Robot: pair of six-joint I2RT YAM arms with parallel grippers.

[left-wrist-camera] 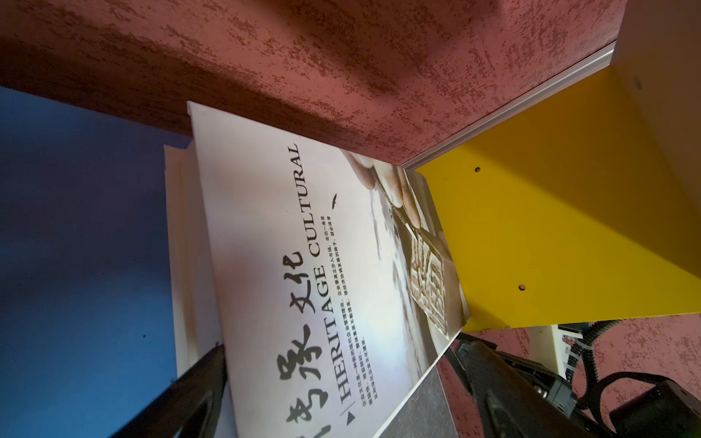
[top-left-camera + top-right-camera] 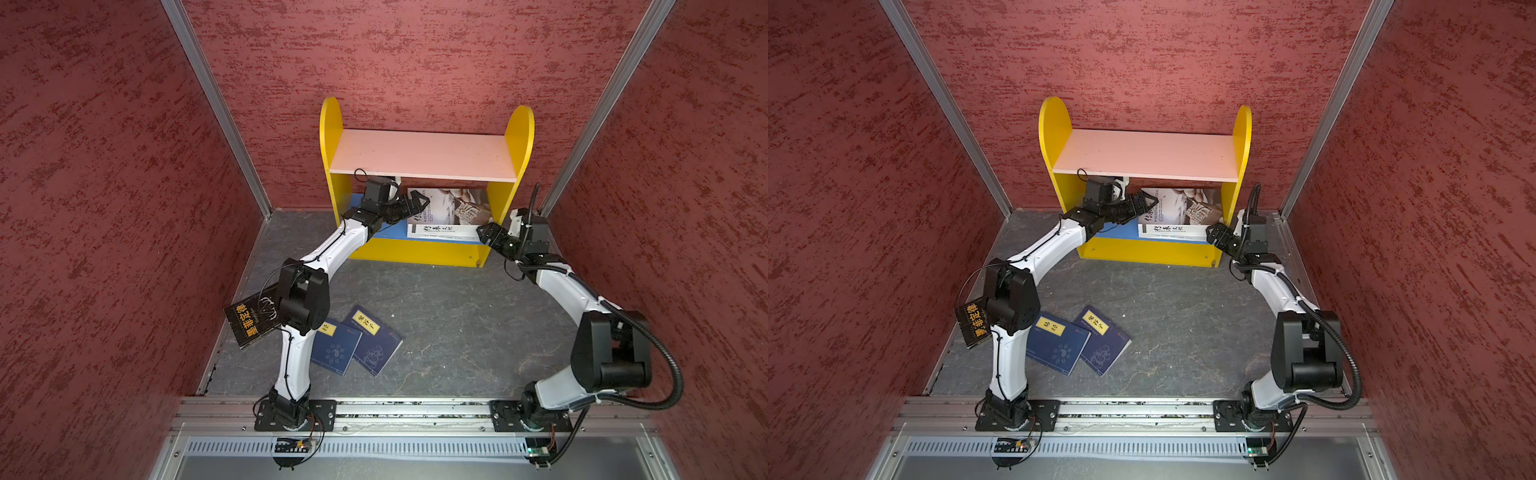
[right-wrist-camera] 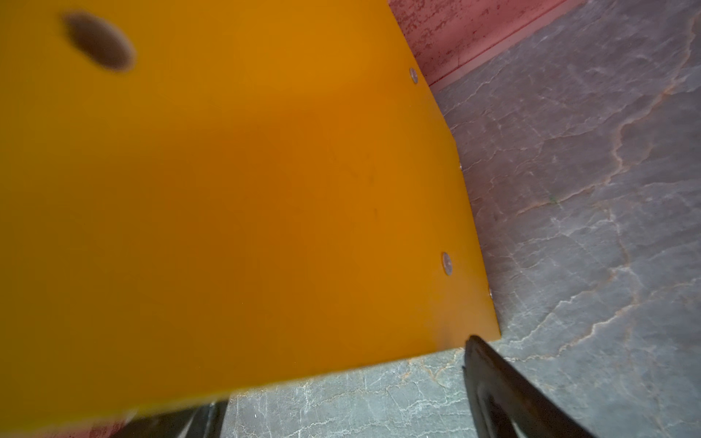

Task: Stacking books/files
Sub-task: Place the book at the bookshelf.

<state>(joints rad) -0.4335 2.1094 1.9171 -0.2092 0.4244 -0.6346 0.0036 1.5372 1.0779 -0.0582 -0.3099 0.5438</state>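
Centre frame, lower shelf (image 2: 392, 232): left gripper (image 2: 417, 208) fingers apart at upper white book (image 2: 453, 208); a push could skew it. Right gripper (image 2: 484, 233), also spread, may clip yellow side panel (image 2: 496, 199).

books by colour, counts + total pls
navy books: 2
black book: 1
white books: 2
total: 5
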